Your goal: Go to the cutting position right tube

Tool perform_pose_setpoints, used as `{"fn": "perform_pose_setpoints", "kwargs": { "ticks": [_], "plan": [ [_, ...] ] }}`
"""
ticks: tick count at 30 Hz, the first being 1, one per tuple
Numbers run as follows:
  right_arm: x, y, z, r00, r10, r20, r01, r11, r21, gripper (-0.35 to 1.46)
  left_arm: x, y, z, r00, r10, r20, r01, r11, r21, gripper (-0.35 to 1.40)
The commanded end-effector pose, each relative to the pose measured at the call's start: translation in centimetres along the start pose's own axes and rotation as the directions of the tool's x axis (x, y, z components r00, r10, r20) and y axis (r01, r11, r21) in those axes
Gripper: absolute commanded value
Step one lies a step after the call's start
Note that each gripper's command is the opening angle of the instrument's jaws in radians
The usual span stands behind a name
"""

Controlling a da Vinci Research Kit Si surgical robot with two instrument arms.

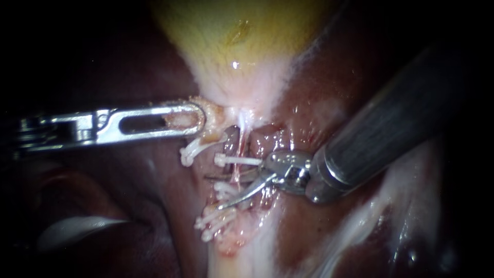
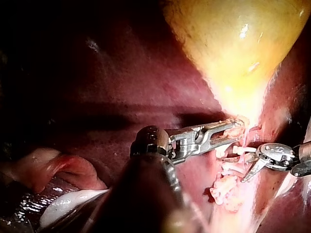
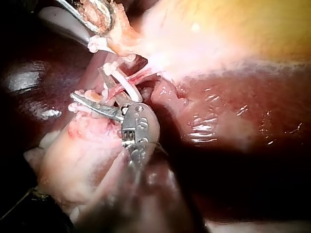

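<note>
On our left instrument (image 1: 198,119) the claw grips the gallbladder (image 1: 231,41) neck; on our right instrument (image 1: 216,191) it gapes wide at the tube (image 1: 240,139), between clips (image 1: 237,160)

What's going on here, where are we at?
The left instrument is shut on the gallbladder at its narrow lower end and holds it. The right instrument has its end effector, two thin blades, open at the right tube, among the white clips. The tube looks uncut. I can't tell if it lies fully between the blades.
</note>
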Motion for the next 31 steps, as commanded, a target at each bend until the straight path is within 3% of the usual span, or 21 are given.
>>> {"fn": "perform_pose_setpoints", "kwargs": {
  "ticks": [1, 6, 31],
  "plan": [
    [0.01, 0.01, 0.02, 1.000, 0.002, -0.007, -0.002, 1.000, -0.002, 1.38, 0.00, 0.00, 0.00, 1.0000, 0.000, 0.000, 0.000, 1.000, -0.001, -0.35],
    [0.04, 0.07, 0.11, 0.999, 0.002, -0.048, -0.003, 1.000, -0.027, 1.38, 0.00, 0.00, 0.00, 1.0000, 0.000, 0.000, 0.000, 1.000, -0.001, -0.35],
    [0.05, 0.10, 0.14, 0.998, 0.004, -0.055, -0.007, 0.999, -0.050, 1.35, 0.01, 0.02, 0.01, 1.0000, 0.001, 0.001, -0.001, 1.000, -0.001, -0.35]
  ]
}}
